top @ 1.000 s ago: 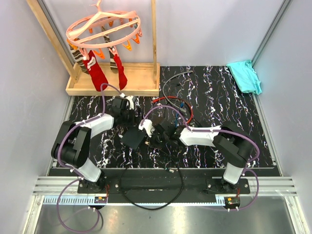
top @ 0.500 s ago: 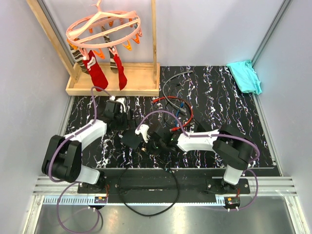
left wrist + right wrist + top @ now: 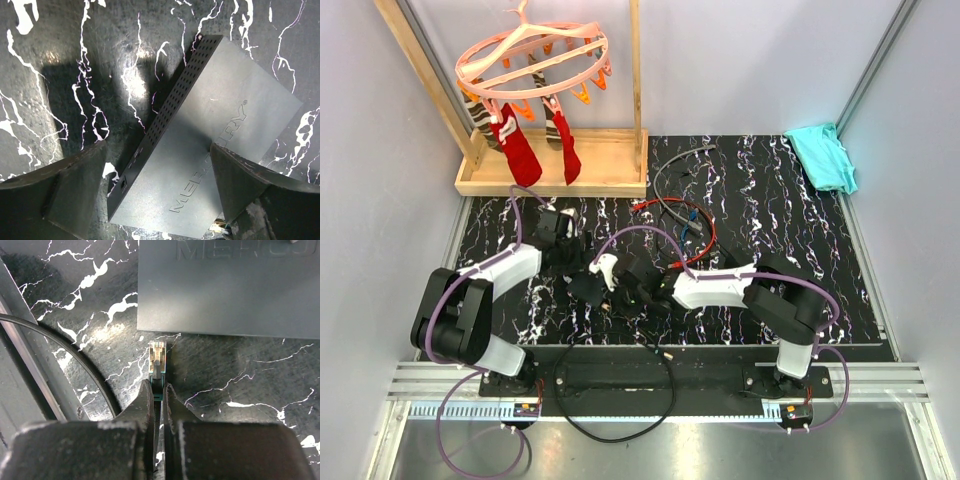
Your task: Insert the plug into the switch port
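2 hands share this job, so start with the nearer one. Your right hand (image 3: 158, 388) is pinched tight on the teal boot of the plug (image 3: 158, 356), low over the counter (image 3: 240, 375). That grip leaves the clear tip sticking out ahead of the fingers, free to enter a socket. To the left of that hand, a black cable (image 3: 75, 357) curves along the counter.

Just ahead of the plug tip, across a small gap, lies the flat black switch (image 3: 225, 295). No socket shows on the edge facing the plug, so I judge it is not yet lined up.

Beyond that, your left hand (image 3: 157, 150) stands wide, with 1 finger beside the switch and 1 over its top, likely to steady it against the push. Whether those fingers touch it I cannot tell. The switch port (image 3: 124, 183) sits on the thin perforated edge, beside 1 finger of that hand.

Farther out lie loose wires (image 3: 680, 205) and a teal cloth (image 3: 823, 155).
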Robot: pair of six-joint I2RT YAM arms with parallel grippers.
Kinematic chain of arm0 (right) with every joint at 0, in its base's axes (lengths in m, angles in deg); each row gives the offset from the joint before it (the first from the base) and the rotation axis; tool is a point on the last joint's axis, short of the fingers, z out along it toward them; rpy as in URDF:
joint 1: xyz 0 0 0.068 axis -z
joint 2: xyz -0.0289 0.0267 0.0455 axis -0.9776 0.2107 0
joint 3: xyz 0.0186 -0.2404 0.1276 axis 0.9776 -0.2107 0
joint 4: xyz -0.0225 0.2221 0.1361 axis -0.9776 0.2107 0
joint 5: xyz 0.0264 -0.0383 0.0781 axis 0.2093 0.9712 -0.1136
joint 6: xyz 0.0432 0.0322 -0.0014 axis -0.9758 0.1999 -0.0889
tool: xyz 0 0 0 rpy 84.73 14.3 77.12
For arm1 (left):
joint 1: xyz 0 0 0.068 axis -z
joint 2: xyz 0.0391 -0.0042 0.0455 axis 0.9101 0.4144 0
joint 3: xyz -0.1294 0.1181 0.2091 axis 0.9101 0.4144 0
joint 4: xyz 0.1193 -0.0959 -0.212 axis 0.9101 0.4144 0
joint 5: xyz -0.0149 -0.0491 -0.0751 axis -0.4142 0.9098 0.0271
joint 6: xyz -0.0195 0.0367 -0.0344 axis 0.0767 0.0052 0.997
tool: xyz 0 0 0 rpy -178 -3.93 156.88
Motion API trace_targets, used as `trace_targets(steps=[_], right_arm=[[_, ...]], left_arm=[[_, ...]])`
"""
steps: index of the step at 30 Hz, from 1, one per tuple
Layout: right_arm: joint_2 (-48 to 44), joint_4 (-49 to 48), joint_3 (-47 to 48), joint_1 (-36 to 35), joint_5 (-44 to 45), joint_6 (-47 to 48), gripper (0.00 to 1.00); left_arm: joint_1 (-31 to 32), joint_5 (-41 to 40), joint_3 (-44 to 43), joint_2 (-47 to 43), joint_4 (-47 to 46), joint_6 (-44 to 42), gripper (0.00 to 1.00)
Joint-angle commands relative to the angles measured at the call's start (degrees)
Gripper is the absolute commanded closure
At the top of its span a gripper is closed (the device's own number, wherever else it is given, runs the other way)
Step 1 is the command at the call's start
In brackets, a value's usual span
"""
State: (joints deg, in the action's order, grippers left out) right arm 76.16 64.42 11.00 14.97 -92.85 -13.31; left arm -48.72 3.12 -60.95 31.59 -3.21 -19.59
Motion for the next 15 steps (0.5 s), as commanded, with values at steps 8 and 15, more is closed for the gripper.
trace_targets(steps=[8, 15], right_arm=[[1.45, -0.19, 3.86, -0.85, 0.69, -1.36, 1.00], [2.24, 1.92, 4.83, -0.76, 2.18, -1.10, 1.00]], left_arm=[[-0.10, 0.93, 1.63, -1.81, 2.01, 3.10, 0.14], [-0.18, 1.81, 1.98, -2.16, 1.93, 3.98, 0.15]])
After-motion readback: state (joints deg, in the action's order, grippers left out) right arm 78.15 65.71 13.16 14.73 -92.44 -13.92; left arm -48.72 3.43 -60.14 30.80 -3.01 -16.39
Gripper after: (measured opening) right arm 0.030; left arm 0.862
